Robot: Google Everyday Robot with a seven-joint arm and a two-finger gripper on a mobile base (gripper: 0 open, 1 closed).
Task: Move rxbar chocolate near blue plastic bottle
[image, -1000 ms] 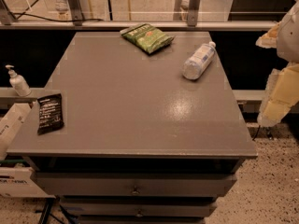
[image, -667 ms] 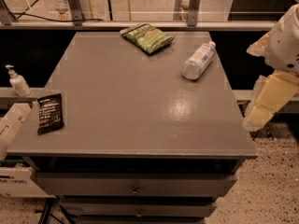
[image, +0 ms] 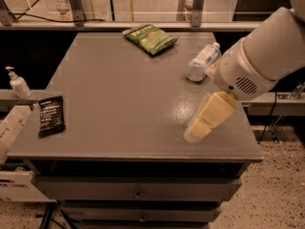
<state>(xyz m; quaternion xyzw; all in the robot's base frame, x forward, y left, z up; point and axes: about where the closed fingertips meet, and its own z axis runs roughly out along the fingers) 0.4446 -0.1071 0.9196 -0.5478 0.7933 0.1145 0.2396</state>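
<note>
The rxbar chocolate [image: 50,115], a flat black wrapper with white print, lies at the table's front left corner. The blue plastic bottle [image: 202,61], clear with a white cap, lies on its side at the back right of the table. My gripper [image: 194,133] hangs over the front right part of the grey table [image: 119,94], below the big white arm housing [image: 259,56]. It is far to the right of the bar and in front of the bottle. It holds nothing that I can see.
A green snack bag [image: 149,38] lies at the back middle of the table. A small white pump bottle [image: 18,83] stands on a ledge left of the table, and a white box [image: 12,128] is below it. Drawers sit under the tabletop.
My arm has swung in from the right edge, leftward and over the table's front right part. The bar, bottle and bag have not moved.
</note>
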